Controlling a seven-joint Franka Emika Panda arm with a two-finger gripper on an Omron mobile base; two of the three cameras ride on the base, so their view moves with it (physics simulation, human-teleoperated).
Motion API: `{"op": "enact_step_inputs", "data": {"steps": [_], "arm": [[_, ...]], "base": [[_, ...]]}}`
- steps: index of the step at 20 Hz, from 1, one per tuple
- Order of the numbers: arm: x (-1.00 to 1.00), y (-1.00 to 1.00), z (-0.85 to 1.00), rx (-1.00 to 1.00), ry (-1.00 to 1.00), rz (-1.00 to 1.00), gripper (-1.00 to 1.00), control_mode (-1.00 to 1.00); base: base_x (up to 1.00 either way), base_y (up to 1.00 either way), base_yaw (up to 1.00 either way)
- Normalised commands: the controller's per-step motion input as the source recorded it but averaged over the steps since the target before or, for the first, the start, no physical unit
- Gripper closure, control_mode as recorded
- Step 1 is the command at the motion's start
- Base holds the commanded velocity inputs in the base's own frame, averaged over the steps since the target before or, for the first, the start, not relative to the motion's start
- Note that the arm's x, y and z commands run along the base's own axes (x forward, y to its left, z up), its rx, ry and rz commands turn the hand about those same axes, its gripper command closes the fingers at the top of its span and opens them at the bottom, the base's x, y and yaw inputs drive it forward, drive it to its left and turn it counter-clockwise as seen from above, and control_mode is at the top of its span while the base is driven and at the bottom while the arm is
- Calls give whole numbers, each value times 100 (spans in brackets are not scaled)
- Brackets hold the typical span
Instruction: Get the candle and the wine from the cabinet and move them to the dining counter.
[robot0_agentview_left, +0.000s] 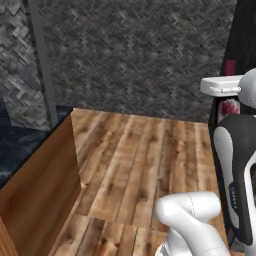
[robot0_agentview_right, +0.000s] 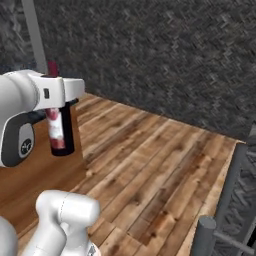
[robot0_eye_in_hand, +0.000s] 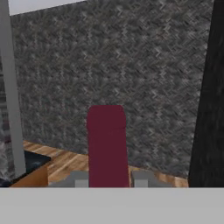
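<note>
Arm pose: the white arm rises from the base, its upper link reaching level, with the hand held high above the wooden floor (robot0_agentview_right: 150, 165) and well short of the dark herringbone wall (robot0_agentview_right: 165, 55).
Gripper: the gripper (robot0_eye_in_hand: 107, 179) is clenched on the wine (robot0_agentview_right: 59, 125), one grey finger (robot0_eye_in_hand: 76, 179) on each side of the bottle's neck.
Wine relative to gripper: the bottle hangs upright below the hand; its dark red top stands up between the fingers in the hand view, and its dark body and red-pink label drop beneath the hand in the right base view. In the left base view a little of the red top and label peeks out around the hand, against a black panel (robot0_agentview_left: 240, 30).
Wine relative to wall: in the air, clear of the floor, on the near side of the wall.
Table: a black stone top on a wooden base (robot0_agentview_left: 42, 185) stands left of the floor, well apart from the bottle.
Count: one wine bottle, one gripper, one table.
</note>
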Motion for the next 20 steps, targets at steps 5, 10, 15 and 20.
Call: {"op": "enact_step_inputs", "data": {"steps": [5,10,15,20], "arm": [[0,0,0,0,0,0,100,100],[0,0,0,0,0,0,100,100],[0,0,0,0,0,0,100,100],[0,0,0,0,0,0,100,100]], "base": [[100,56,-21],[95,65,-14],[100,-36,-9],[100,-95,7]]}}
